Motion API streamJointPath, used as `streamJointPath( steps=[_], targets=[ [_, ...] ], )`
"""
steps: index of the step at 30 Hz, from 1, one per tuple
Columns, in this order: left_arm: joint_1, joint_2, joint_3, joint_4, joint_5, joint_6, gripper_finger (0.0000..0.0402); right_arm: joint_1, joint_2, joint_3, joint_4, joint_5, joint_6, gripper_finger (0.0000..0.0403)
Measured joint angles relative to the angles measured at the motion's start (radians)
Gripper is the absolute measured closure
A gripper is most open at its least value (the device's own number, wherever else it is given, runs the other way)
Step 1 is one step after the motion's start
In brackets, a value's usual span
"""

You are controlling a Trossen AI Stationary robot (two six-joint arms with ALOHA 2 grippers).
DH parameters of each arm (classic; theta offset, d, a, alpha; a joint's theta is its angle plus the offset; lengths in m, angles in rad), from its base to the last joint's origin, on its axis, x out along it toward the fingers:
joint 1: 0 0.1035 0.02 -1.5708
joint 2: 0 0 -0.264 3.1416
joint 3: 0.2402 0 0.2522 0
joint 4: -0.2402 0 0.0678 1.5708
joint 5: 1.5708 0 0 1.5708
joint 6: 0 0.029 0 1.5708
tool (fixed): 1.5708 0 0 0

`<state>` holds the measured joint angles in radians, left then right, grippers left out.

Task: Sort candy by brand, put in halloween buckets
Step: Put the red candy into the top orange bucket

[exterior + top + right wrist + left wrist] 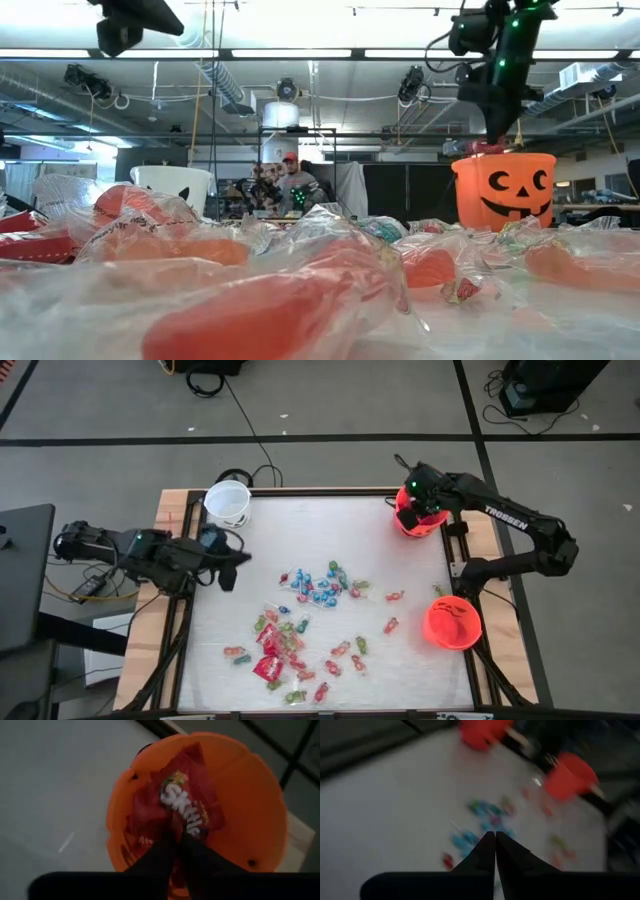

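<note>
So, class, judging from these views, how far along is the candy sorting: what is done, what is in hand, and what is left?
Done: red Skittles packets already lie in the far orange bucket.

In hand: the right gripper is over that bucket, fingers nearly together above the packets; whether it grips one is unclear. The left gripper, shut and holding nothing, is over the table's left side.

Left: most candy sits loose mid-table. The white bucket and near orange bucket look empty.

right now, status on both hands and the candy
Right hand over far orange bucket, red packet inside. Left hand shut, empty, near white bucket. Nothing blocking.
</note>
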<state>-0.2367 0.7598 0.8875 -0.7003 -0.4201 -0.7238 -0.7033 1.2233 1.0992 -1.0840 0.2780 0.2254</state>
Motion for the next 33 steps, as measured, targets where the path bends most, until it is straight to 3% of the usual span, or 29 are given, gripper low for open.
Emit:
streamJointPath(
  steps=[4,8,12,15,20,27,33],
  targets=[
    [-0.002,0.027,-0.034,0.049,0.077,-0.016,0.0360,-0.050,-0.020,0.000,0.000,-0.075,-0.005,0.0274],
    [-0.014,0.056,-0.072,0.070,0.099,-0.067,0.0312,-0.062,-0.054,0.000,0.012,-0.106,0.043,0.0205],
    [-0.026,0.087,-0.121,0.091,0.153,-0.154,0.0267,-0.035,-0.093,0.000,0.040,-0.221,0.092,0.0165],
    [-0.045,0.120,-0.184,0.121,0.249,-0.238,0.0249,0.000,-0.116,0.000,0.062,-0.274,0.098,0.0158],
    [-0.084,0.181,-0.313,0.310,0.390,-0.348,0.0245,0.047,-0.132,0.000,0.061,-0.255,0.148,0.0165],
    [-0.136,0.247,-0.421,0.478,0.399,-0.457,0.0245,0.109,-0.131,0.000,0.059,-0.248,0.171,0.0173],
    [-0.203,0.357,-0.436,0.538,0.426,-0.443,0.0245,0.144,-0.131,0.000,0.058,-0.243,0.182,0.0174]
  ],
)
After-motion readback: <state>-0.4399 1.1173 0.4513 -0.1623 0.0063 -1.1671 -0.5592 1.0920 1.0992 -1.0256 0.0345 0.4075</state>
